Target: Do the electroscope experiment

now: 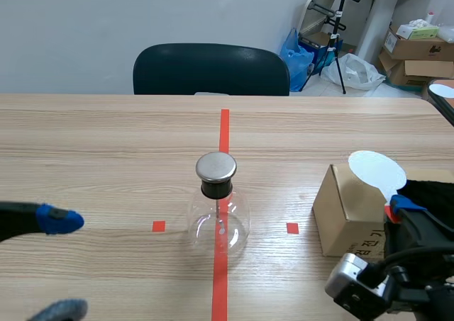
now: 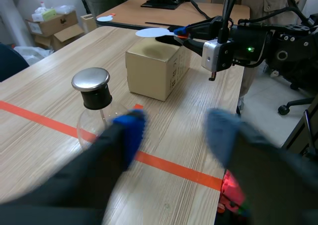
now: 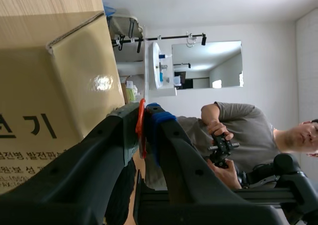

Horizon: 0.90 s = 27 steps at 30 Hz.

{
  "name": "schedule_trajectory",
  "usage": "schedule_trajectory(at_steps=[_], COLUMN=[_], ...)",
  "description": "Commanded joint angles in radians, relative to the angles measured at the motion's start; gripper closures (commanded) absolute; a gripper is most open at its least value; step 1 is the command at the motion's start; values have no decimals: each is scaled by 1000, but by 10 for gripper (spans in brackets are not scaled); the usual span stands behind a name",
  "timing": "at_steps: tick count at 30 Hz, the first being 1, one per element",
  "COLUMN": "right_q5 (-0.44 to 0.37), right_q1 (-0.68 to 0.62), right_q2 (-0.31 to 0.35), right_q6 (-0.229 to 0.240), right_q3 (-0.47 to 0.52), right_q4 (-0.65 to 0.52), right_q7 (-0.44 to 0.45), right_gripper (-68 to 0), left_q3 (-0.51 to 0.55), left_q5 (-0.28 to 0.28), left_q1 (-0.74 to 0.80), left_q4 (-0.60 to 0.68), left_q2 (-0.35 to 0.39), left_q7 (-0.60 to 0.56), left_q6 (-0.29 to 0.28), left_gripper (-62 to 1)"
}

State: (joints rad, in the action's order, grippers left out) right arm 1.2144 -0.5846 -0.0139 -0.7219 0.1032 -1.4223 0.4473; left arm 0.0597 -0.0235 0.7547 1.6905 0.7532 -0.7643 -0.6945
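Electroscope: the glass flask [image 1: 218,218] stands upright mid-desk on the orange-red tape line [image 1: 224,126], with its round metal cap [image 1: 216,166] on top and nothing touching it.
Desk: pale wood [image 1: 106,158], also carrying a cardboard box [image 1: 347,211] well to the flask's right.
White disc: a flat round plate [image 1: 376,169] is held above the box's top, away from the flask.
Right pincer: it [image 1: 396,207] is pressed together on the disc's thin orange-red handle [image 3: 141,128], at about the height of the box's top.
Left pincer: it [image 1: 62,264] is spread and holds nothing, raised well above the desk at the flask's left. In its wrist view one blue pad [image 2: 130,133] sits just in front of the glass.
Step in hand: probably the approach, since the disc is gripped but not yet brought to the cap.
Next move calls for: lifting the disc clear of the box and carrying it across, level, to just over the metal cap. The lowering should be gentle so the light flask does not tip, and the left pincer could steady the glass.
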Motion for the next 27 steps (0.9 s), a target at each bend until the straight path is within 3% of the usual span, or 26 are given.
schedule_trajectory(at_steps=[1,4,14,27], right_q5=[-10,-8,-7,77], right_q1=[6,5,3,-3], right_q2=[5,5,5,-15], right_q6=[-61,-61,-61,-61], right_q3=[9,9,36,36], right_q4=[0,29,43,43], right_q7=[9,12,7,-69], right_gripper=[-10,-10,-10,-10], left_q3=[1,1,1,1], left_q5=[-9,-9,-9,-9], left_q1=[-8,-8,-8,-8], left_q4=[4,4,4,4], left_q2=[-7,-7,-7,-7], left_q7=[-35,-89,-92,-92], left_q6=[-2,-2,-2,-2], left_gripper=[-623,-623,-623,-623])
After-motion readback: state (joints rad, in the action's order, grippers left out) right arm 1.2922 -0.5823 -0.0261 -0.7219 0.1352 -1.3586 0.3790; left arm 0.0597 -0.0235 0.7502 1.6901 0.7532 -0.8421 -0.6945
